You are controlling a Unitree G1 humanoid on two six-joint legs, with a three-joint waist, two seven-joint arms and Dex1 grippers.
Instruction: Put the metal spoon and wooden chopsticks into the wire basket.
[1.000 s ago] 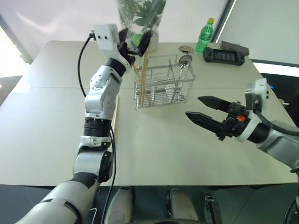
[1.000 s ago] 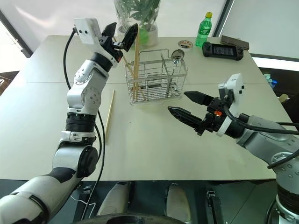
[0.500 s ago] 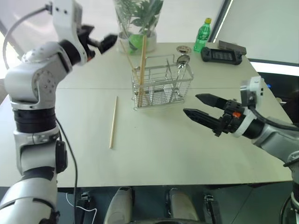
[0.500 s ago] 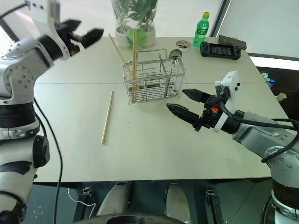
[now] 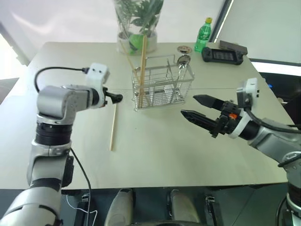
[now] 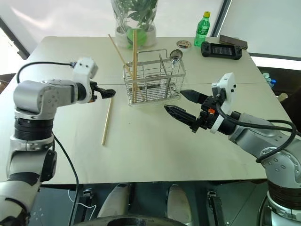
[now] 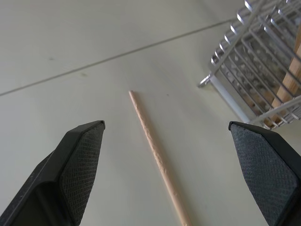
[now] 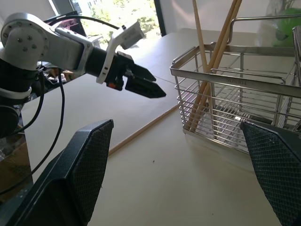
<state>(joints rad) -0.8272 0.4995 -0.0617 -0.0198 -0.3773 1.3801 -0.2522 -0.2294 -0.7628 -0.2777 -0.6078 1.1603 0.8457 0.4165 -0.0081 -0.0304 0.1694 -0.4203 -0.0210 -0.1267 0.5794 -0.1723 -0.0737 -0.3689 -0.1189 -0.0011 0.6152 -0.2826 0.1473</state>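
The left gripper [image 7: 167, 155] hangs wide open and empty, its two black fingers either side of the one pale tan wooden chopstick on the table [image 7: 157, 157], which runs up the middle of the left wrist view. To take it cleanly, I judge the jaws should sink until the pads straddle the stick near its upper end, then close squarely so it cannot roll or pivot. At centre left of the left eye view that stick lies just left of the silver wire-grid basket [image 5: 162, 88], where three more chopsticks [image 5: 142, 66] stand in the left compartment and the small shiny metal spoon [image 5: 183, 63] in the right. The right gripper [image 5: 201, 109], centre right, is also fully open and empty.
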